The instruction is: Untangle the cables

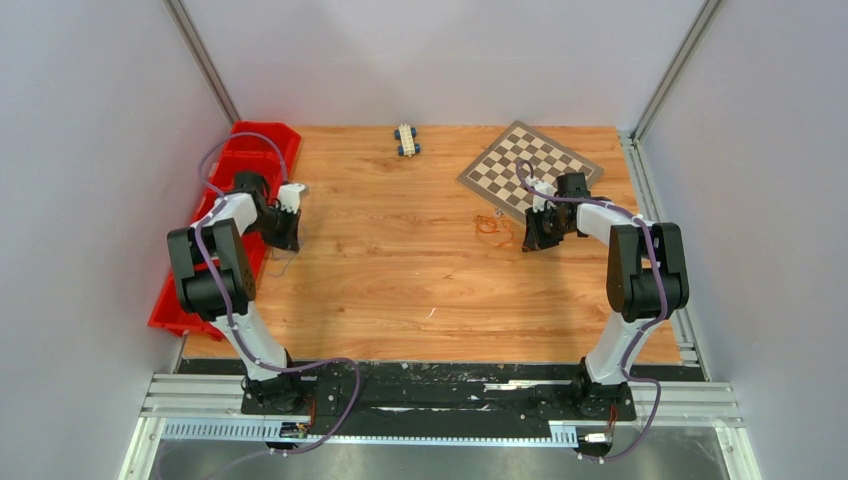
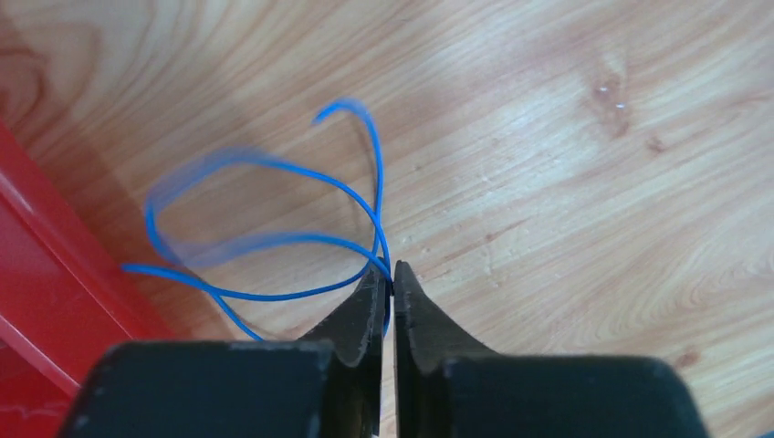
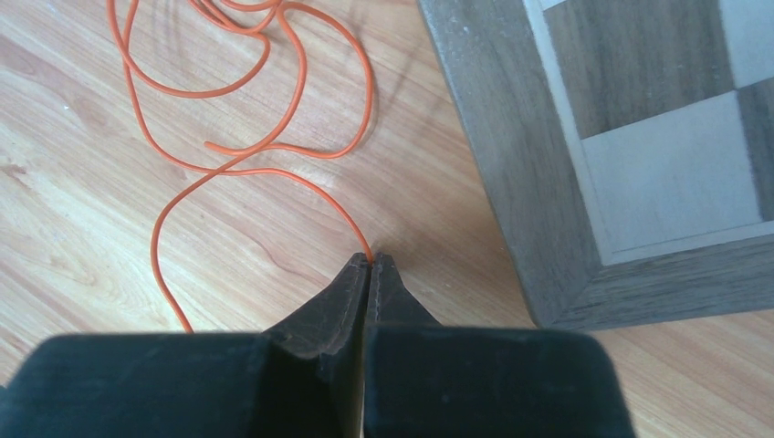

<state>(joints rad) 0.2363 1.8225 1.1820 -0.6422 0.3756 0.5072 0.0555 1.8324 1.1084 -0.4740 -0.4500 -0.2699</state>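
Orange wire point(image 3: 265, 171): lies in loose, open loops on the wood, at about 2 o'clock from the table's middle in the top view. It is just beside the near corner of the chessboard. One strand runs straight into the tips of the right claw.
Right claw point(image 3: 372, 260): tips pressed together, pinching the orange wire. It hangs low over the wood, with the chessboard's edge at 2 o'clock from it in the wrist view.
Blue wire point(image 2: 274, 297): a few open loops that cross one another and spread toward 10 o'clock from the left claw's tips in the wrist view. The far part of the loop is blurred. It is at about 9 o'clock on the table, near the red bin. I cannot tell whether the loops rest on the wood or hang above it.
Left claw point(image 2: 391, 269): fingers drawn together with only a slit between them, clamped on the blue wire where its strands meet.
Wires: well apart, one at each side of the table, each held by its own claw.
Chessboard point(image 1: 530, 165): flat on the wood at 1 o'clock, turned corner-on like a diamond.
Red bin point(image 1: 255, 150): along the table's left edge, from 9 to 11 o'clock.
Toy point(image 1: 406, 139): small, white and blue, at 12 o'clock near the far edge.
Table point(image 1: 400, 280): light wood grain.
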